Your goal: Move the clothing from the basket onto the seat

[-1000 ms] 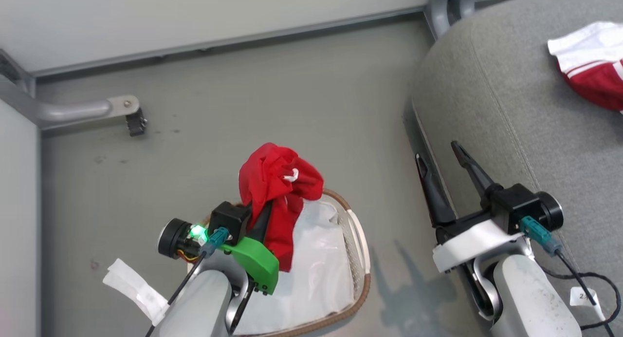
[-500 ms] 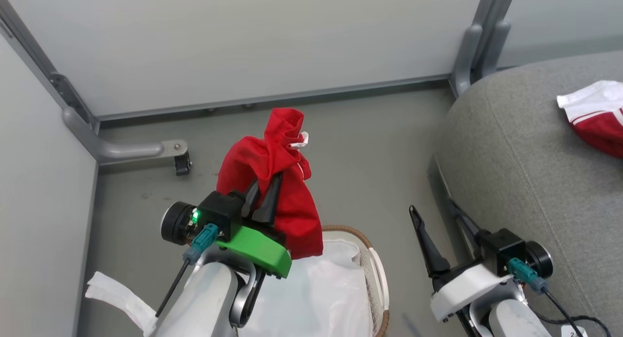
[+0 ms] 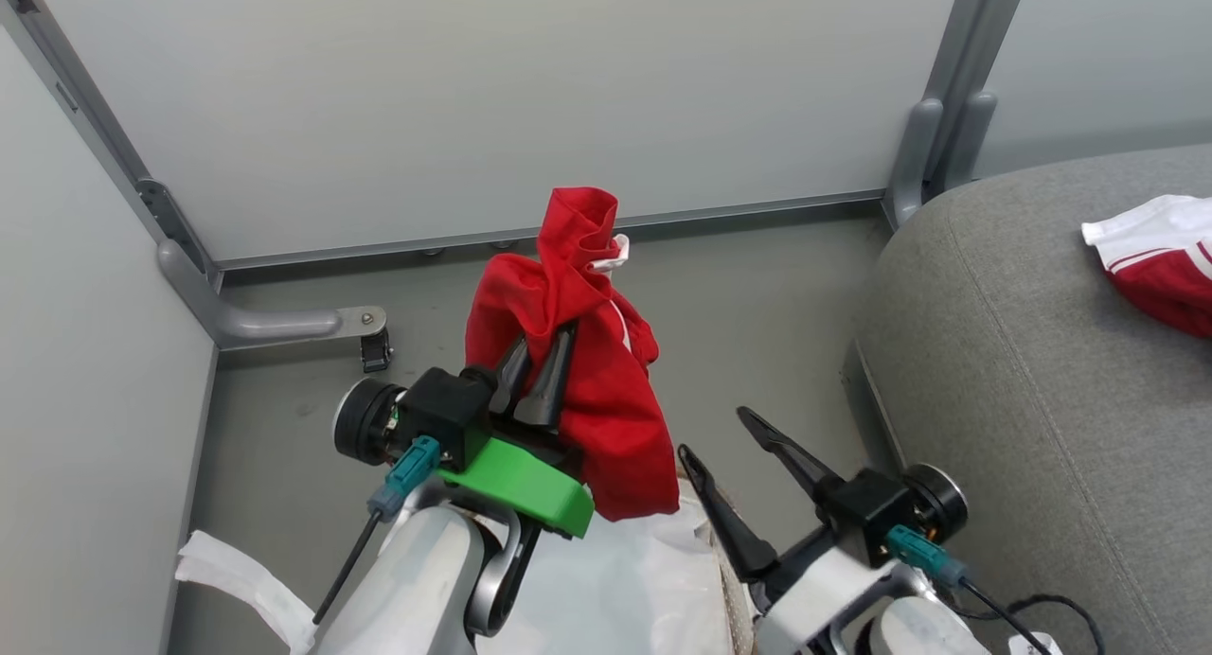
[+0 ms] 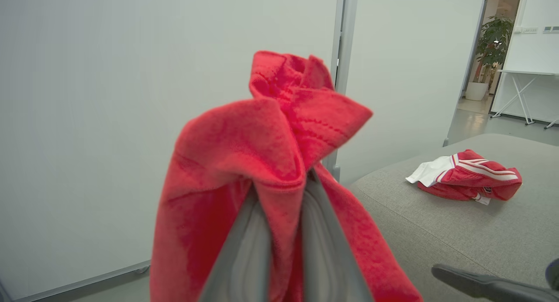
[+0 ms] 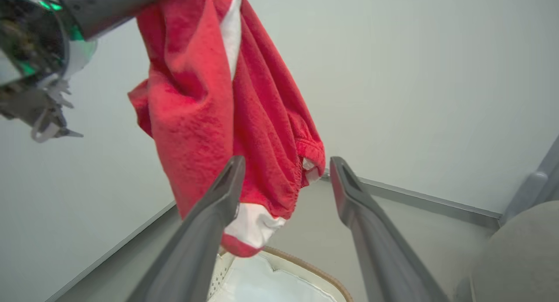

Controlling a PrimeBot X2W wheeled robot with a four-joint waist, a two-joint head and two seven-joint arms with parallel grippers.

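Left pincer (image 3: 546, 341) clamped tight on soft red garment (image 3: 606, 418). Bunch of cloth pokes up past pinch, rest hangs down. Garment up in air, lower hem just above oval white perforated basket with brown woven rim (image 5: 312, 265). Right pincer (image 3: 713, 432) spread wide, empty, just beside hanging hem. Red jersey with white stripes (image 3: 1160, 262) lies on big grey fabric sofa (image 3: 1023, 399), well apart from held garment.

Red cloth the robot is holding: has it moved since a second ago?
Yes, upward: the red garment hung well inside the basket before; now it dangles above its rim.
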